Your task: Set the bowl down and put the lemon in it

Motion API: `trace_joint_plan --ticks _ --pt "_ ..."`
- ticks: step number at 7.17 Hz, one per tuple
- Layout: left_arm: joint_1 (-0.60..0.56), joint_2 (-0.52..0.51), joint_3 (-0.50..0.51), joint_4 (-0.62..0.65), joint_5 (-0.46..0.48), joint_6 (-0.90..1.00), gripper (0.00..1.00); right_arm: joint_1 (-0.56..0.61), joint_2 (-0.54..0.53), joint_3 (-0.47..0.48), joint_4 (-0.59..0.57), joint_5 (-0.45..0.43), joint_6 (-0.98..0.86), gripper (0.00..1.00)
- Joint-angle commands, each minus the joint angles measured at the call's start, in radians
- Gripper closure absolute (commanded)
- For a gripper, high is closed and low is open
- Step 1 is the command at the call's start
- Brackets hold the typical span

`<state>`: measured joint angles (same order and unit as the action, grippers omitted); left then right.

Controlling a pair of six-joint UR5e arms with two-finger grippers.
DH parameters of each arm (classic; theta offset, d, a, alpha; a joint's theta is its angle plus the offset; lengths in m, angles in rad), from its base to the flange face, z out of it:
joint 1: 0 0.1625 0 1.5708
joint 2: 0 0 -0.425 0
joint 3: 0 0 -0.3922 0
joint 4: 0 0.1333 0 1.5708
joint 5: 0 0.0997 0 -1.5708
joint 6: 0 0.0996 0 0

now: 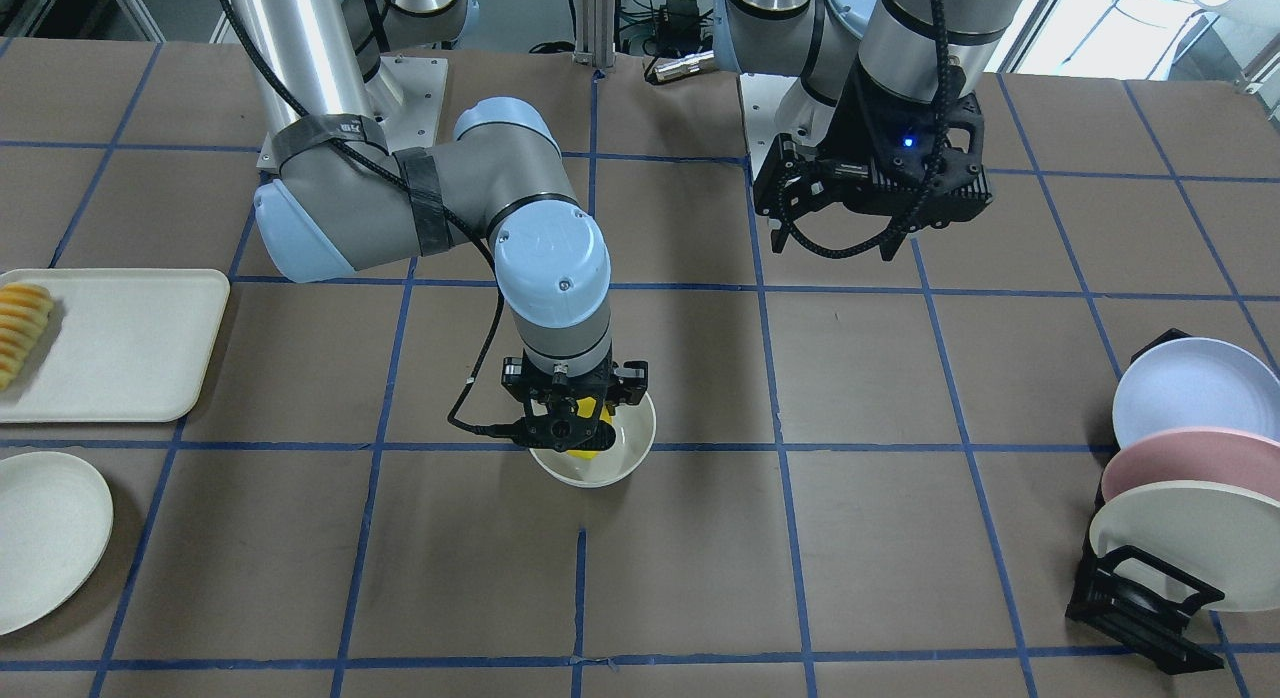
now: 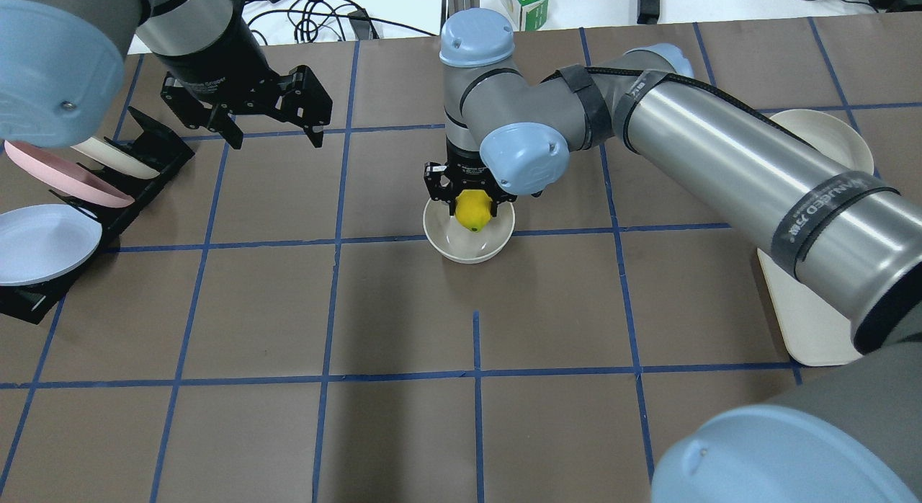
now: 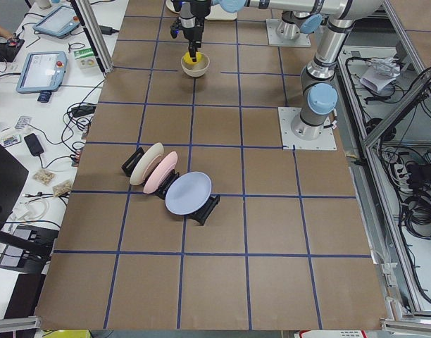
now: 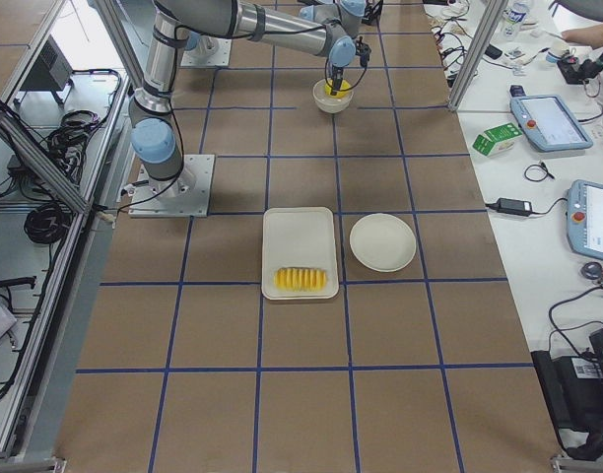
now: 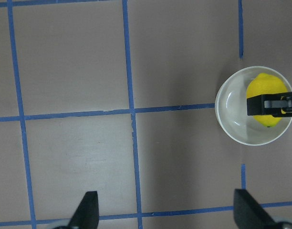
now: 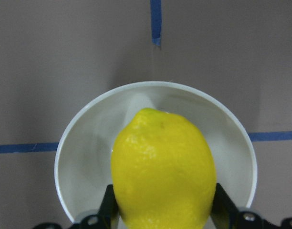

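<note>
The bowl (image 2: 461, 247) sits on the brown tabletop (image 2: 403, 431), straddling a blue tape line. The lemon (image 2: 473, 209) hangs within its rim, clenched by the right jaws, one on either side of the fruit. From the right wrist camera the lemon covers much of the bowl's glossy inside; I cannot tell whether it touches the bottom. The left jaws hover spread apart with nothing between them, well off to one side of the bowl, near a black plate rack (image 2: 162, 153) of pastel plates. Well apart on the bowl's other side lie a cream tray (image 1: 130, 348) carrying a ridged bread roll and a flat plate (image 1: 45, 538).
</note>
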<state>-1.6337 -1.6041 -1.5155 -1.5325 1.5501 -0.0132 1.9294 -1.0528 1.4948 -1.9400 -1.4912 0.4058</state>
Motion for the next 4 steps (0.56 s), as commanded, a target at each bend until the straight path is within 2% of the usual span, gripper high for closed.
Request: trace_joint_plan --ticks 1,2,3,4 --pt "0.000 -0.002 0.000 0.000 -0.001 -0.001 0.00 0.000 0.007 0.008 -0.004 0.000 0.001 0.91" --pt "0.000 0.000 0.000 0.000 -0.001 0.001 0.00 0.000 0.007 0.025 -0.007 0.000 -0.001 0.70" --pt "0.000 0.000 -0.002 0.000 -0.001 0.001 0.00 0.000 0.010 0.028 -0.017 0.000 -0.001 0.58" --pt "0.000 0.001 -0.002 0.000 0.002 -0.001 0.00 0.000 0.010 0.028 -0.020 0.000 -0.001 0.57"
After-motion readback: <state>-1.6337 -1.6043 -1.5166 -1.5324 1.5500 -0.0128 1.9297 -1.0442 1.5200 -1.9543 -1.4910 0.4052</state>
